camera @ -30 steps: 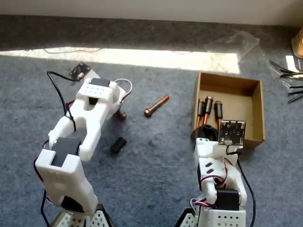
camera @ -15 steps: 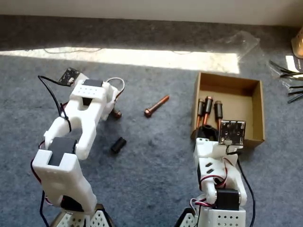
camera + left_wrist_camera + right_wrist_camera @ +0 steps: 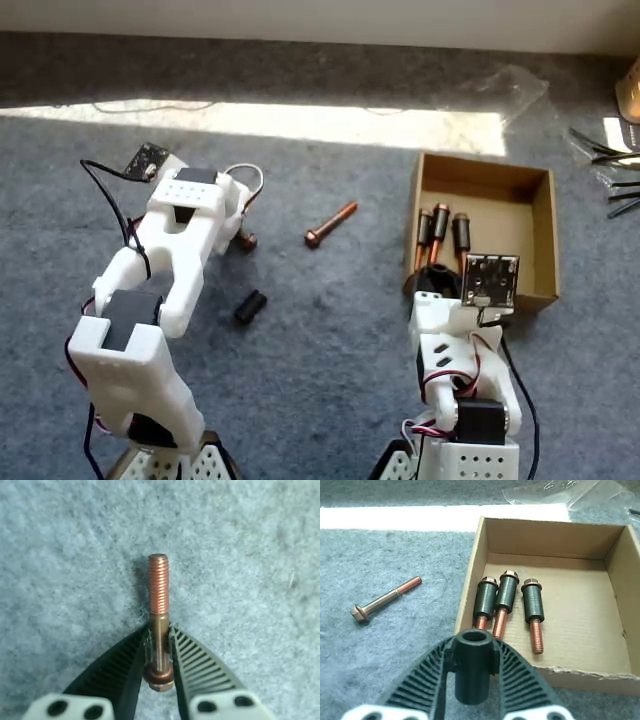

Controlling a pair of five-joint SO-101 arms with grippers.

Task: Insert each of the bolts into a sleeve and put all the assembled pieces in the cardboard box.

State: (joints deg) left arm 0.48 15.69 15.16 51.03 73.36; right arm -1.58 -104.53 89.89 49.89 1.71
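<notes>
The left pincer is clamped on a bolt near its head, threads jutting past the tips over the carpet, while the right pincer grips a sleeve just beside the box holding three assembled pieces.

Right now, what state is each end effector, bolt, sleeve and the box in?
left end effector, shut on the held bolt, threaded end sticking out.
right end effector, shut on the held sleeve, bore looks empty.
loose bolt, lying on the carpet, unsleeved.
loose sleeve, lying on the carpet, apart from that bolt.
assembled pieces, three, lying side by side in the box.
cardboard box, open-topped.
</notes>
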